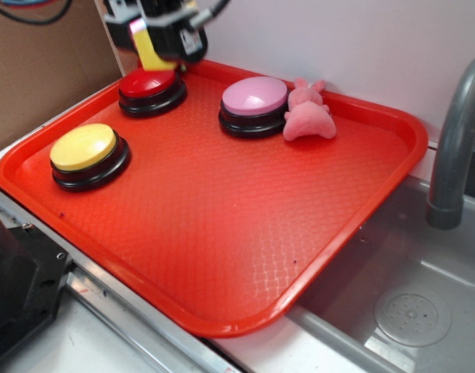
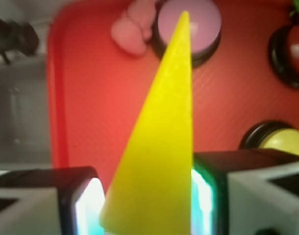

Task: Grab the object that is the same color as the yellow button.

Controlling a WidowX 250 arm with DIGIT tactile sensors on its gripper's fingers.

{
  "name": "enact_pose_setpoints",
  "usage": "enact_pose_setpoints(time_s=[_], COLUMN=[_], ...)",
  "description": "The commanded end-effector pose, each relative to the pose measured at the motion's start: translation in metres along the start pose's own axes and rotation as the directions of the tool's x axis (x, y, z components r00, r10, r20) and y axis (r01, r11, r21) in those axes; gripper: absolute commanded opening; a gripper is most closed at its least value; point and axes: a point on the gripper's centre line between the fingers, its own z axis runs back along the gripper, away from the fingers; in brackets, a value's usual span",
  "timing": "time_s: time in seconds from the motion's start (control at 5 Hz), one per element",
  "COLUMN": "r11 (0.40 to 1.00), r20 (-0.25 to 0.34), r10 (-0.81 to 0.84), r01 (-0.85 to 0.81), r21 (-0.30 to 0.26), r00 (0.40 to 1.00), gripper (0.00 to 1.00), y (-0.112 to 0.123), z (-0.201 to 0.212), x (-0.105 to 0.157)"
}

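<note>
My gripper point(image 1: 153, 43) is at the back left, raised above the red button point(image 1: 150, 83), and is shut on the yellow wedge block point(image 1: 151, 56). In the wrist view the wedge point(image 2: 161, 147) stands between the two fingers point(image 2: 85, 203), its tip pointing away from me, and the gripper point(image 2: 145, 205) holds its wide end. The yellow button point(image 1: 83, 147) with its domed top on a black base sits at the tray's left side; it shows at the right edge of the wrist view point(image 2: 285, 142).
An orange-red tray point(image 1: 221, 233) holds everything. A pink-topped button point(image 1: 255, 97) and a pink plush toy point(image 1: 307, 115) sit at its back. A grey sink point(image 1: 408, 303) with a faucet point(image 1: 455, 132) lies to the right. A cardboard wall point(image 1: 43, 70) stands at the left.
</note>
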Motion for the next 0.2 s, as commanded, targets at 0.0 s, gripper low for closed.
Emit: enact_pose_setpoints(time_s=[0.0], r11=[0.994], r20=[0.162], r10=[0.105], r01=[-0.108], r21=[0.013], r00=[0.981], gripper=[0.0], y=[0.014], z=[0.0476], x=[0.0004])
